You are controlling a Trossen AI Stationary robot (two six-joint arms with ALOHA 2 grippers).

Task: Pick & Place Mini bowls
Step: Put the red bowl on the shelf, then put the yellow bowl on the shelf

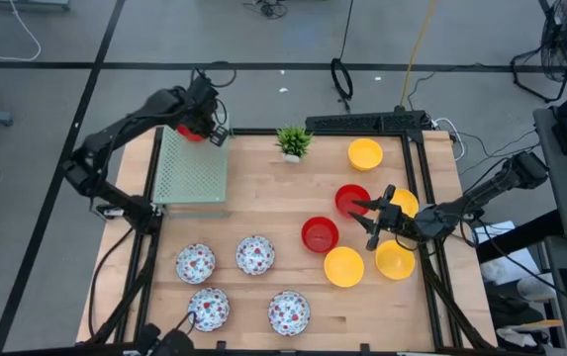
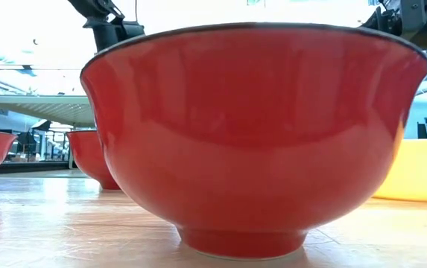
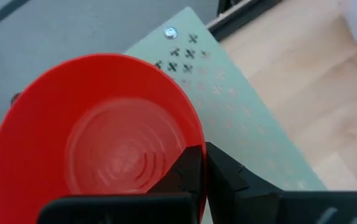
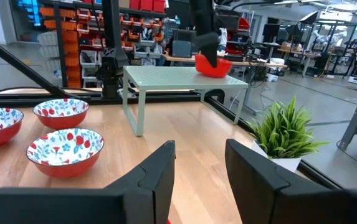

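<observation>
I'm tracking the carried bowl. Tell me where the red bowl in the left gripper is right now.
In the high view the red bowl is gripped by the left gripper over the middle of the far edge of the green perforated rack, left of the potted plant.

Overhead camera faces down; low camera sits against a red bowl (image 2: 254,141).

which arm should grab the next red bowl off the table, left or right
Probably the right. The right gripper hangs open right beside the red bowls on the table's right side, while the left gripper is shut on a red bowl over the green rack.
</observation>
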